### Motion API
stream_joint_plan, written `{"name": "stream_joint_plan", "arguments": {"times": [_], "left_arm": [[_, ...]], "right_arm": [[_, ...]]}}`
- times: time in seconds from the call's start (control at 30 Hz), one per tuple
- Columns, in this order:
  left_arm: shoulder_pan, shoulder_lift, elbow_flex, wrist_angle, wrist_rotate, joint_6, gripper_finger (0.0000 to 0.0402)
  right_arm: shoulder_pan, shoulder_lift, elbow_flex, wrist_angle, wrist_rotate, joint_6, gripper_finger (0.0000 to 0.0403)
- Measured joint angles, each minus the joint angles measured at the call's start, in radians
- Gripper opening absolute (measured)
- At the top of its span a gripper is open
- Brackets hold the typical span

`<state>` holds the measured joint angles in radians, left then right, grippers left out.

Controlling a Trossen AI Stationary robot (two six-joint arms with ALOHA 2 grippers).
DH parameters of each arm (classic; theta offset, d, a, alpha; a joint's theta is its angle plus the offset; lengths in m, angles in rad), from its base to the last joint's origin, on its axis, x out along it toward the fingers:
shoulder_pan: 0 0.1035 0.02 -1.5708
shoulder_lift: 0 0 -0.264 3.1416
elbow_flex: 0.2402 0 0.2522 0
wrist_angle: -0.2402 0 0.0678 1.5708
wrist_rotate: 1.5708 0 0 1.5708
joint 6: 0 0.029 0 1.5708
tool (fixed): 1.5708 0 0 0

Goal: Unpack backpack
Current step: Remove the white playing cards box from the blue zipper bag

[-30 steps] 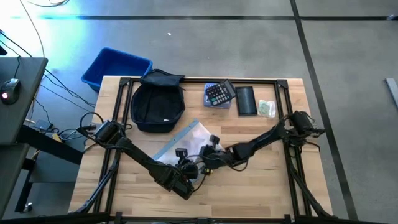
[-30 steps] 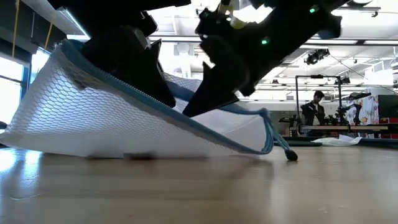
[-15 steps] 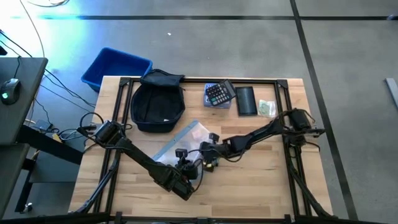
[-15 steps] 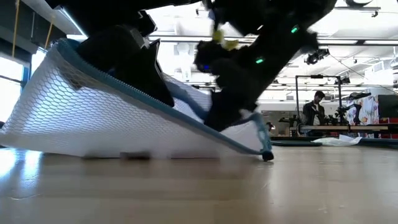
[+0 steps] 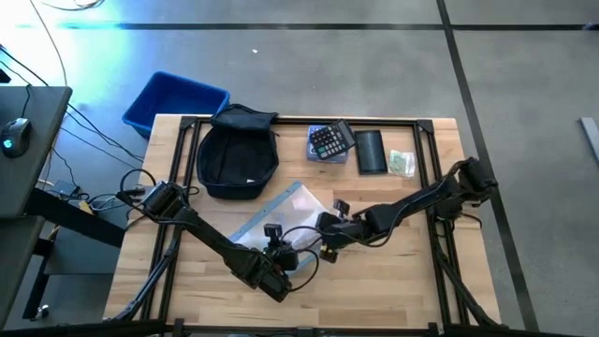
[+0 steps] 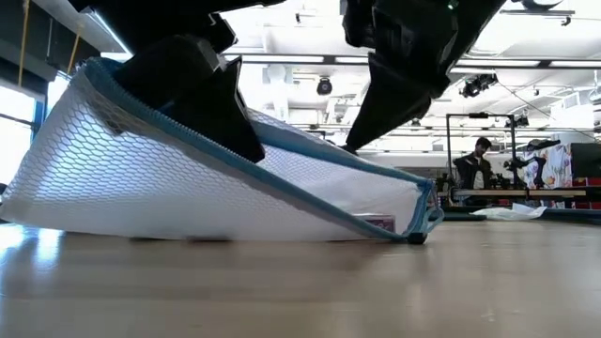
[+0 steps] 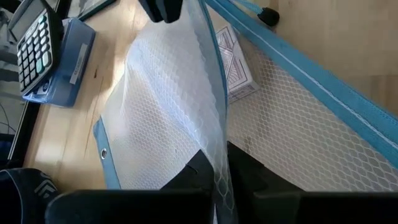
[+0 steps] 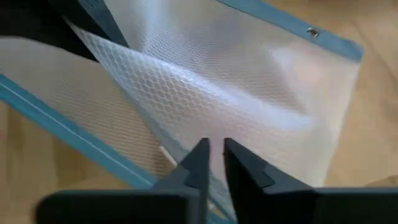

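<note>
A white mesh pouch with blue zipper trim (image 5: 279, 217) lies near the table's middle, its mouth gaping; its lower side rests on the wood. A card box (image 7: 231, 61) lies inside it. My left gripper (image 7: 216, 169) is shut on the pouch's upper layer. My right gripper (image 8: 216, 149) is shut and hovers just over that raised layer (image 6: 352, 145); I cannot tell whether it touches. The dark backpack (image 5: 239, 154) lies flat at the far left of the table, away from both grippers. My left gripper pinches the pouch's upper mesh layer at its blue zipper edge (image 7: 214, 146) between its two fingers, one layer. That layer is held up, slanting (image 6: 178, 131), while the pouch's lower side stays on the table.
A blue bin (image 5: 174, 101) stands off the table's far left corner. A calculator on a blue box (image 5: 328, 142), a flat black pouch (image 5: 371, 150) and a small pale packet (image 5: 402, 163) lie along the far edge. The near right wood is bare (image 5: 393, 281).
My right gripper has come up and out of the pouch's mouth, away from my left gripper. The zipper pull has moved back from the bare wood to the pouch's corner. The upper layer's free end stands higher and the mouth gapes wider, showing the card box.
</note>
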<state>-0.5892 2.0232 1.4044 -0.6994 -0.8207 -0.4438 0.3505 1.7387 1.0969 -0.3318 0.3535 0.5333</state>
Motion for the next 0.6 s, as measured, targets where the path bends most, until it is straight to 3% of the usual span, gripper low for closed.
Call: {"name": "stream_joint_plan", "arguments": {"times": [0.23, 0.37, 0.47, 0.6], "left_arm": [[0.001, 0.0, 0.0, 0.002, 0.005, -0.016, 0.0], [0.001, 0.0, 0.0, 0.002, 0.007, -0.035, 0.0], [0.001, 0.0, 0.0, 0.002, 0.007, -0.058, 0.0], [0.006, 0.0, 0.0, 0.002, -0.002, -0.089, 0.0]], "right_arm": [[-0.004, 0.086, 0.0, 0.05, -0.136, 0.117, 0.0229], [0.011, 0.142, 0.0, 0.133, -0.15, 0.162, 0.0317], [0.027, 0.153, 0.0, 0.178, -0.163, 0.196, 0.0339], [0.077, 0.154, 0.0, 0.254, -0.174, 0.204, 0.0333]]}}
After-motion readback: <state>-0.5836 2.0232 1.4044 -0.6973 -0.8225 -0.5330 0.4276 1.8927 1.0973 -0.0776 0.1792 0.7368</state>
